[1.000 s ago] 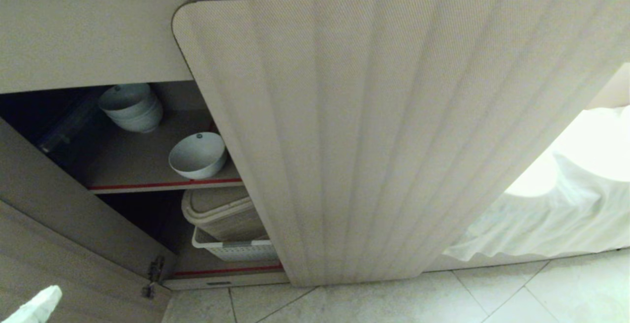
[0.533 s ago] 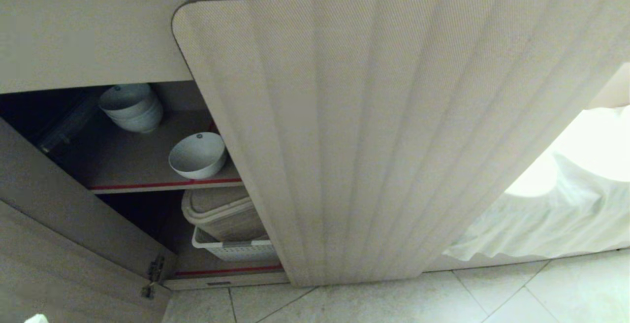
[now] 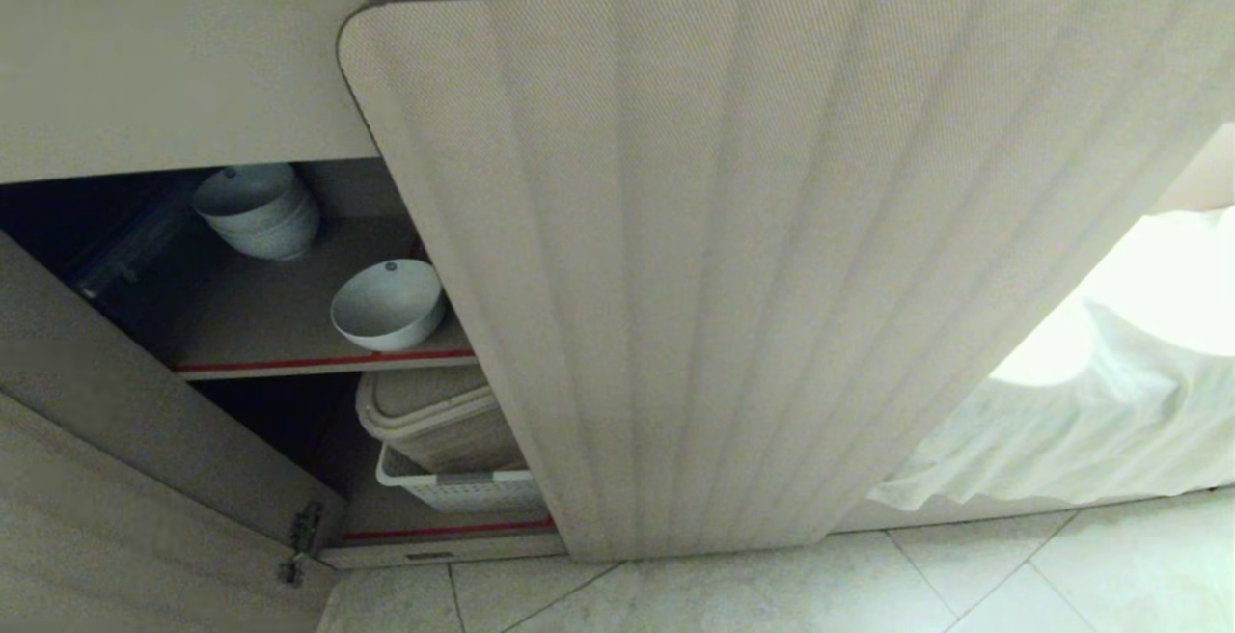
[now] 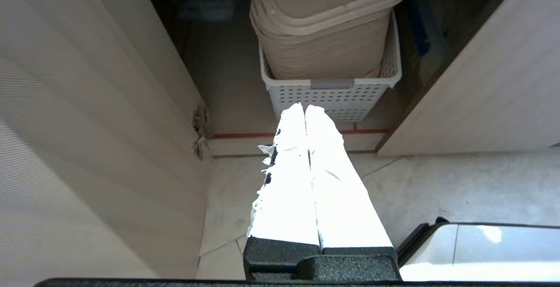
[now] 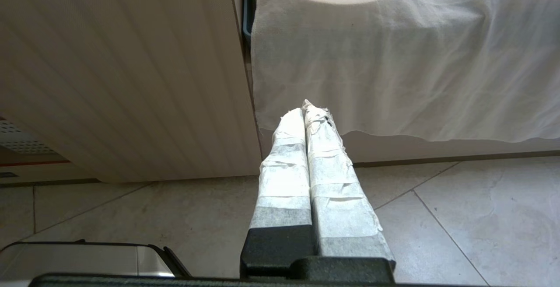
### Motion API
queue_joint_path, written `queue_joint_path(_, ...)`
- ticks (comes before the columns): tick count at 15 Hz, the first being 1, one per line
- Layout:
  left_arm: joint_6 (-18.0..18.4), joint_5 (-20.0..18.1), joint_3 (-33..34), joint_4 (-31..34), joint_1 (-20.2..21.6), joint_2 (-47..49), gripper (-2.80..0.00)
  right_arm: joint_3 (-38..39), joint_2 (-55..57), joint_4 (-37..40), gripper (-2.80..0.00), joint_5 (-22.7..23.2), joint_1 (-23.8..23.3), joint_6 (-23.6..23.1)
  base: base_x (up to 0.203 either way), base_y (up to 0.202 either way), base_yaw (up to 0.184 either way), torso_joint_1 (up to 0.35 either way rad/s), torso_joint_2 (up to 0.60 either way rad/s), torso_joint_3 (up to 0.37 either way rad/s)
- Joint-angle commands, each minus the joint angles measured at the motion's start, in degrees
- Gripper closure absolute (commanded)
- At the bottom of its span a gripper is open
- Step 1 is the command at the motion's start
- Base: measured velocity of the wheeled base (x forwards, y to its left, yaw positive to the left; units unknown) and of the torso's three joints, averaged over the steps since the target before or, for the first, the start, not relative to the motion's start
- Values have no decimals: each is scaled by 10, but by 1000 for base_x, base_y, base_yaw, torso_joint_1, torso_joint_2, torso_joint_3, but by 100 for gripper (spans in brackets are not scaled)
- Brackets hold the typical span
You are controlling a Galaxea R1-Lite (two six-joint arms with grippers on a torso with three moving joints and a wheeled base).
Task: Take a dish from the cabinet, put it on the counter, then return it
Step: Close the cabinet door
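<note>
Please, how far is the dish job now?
Looks nearly finished: the dish sits on the cabinet upper shelf, near its red edge. Both grippers are shut and empty, the left gripper low before the open cabinet, the right gripper by the white cloth. The door remains open.

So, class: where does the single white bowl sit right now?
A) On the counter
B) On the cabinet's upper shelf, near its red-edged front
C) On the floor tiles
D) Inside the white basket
B: the head view shows the bowl upright on the upper shelf, above the basket.
</note>
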State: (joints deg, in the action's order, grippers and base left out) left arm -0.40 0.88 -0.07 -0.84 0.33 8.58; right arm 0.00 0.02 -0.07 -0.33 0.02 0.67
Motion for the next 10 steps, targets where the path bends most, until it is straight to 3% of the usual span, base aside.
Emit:
queue_joint_path(1,0,-5,0,5,-2,-69,0,0,0,0,0,0,1,0,0,0,0,0,0,0)
queue_joint_path(10,4,-4,1,8,-2,-86,0,0,0,0,0,0,0,0,0,0,0,0,0,0)
